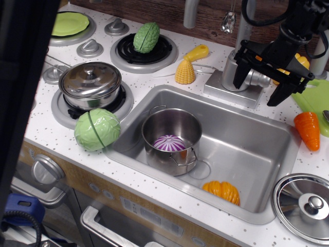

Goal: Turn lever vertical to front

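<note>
Two black fingers of the gripper (260, 86) hang spread apart. They straddle the lever (259, 79), grasping nothing, above the sink (247, 149).

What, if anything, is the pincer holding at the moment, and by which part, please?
Nothing is held. The pincer is open, its fingers straddling the faucet's short lever without closing on it.

Lighting: bright, even, overhead. Glare on the pot lid (90, 78) and sink (247, 149) wall. Soft shadows. Dark, blurred, out-of-focus mass fills left edge.
</note>
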Available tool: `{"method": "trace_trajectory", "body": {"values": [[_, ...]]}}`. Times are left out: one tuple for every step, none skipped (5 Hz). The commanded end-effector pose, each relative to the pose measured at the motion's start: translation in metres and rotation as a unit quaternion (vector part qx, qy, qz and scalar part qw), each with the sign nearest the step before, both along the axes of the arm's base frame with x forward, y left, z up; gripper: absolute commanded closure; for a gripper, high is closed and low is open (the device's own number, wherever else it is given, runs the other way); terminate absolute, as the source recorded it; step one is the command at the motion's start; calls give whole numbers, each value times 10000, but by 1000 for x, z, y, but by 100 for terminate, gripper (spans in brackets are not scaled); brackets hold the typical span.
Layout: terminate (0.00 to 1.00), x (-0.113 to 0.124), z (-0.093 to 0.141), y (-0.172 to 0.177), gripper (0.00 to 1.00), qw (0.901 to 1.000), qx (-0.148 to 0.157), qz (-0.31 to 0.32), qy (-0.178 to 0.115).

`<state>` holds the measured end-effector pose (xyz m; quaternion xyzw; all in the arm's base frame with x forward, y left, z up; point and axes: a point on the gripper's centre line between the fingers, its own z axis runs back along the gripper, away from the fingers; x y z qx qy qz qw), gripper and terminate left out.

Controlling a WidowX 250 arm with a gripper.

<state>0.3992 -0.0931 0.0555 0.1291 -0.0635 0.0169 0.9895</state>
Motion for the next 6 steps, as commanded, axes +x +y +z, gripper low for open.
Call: {"method": "trace_trajectory", "body": {"values": [[0, 15, 45, -10, 0, 9958, 77, -64, -913], [0, 24, 53, -14, 0, 9913, 197, -5, -1301], [0, 36, 56, -12, 0, 9879, 298, 7, -1521], [0, 45, 58, -5, 0, 9862, 206, -24, -1641], [0, 53, 59, 1, 0, 9859, 169, -92, -1664], [0, 59, 55, 6, 0, 9850, 138, -149, -1712]]}}
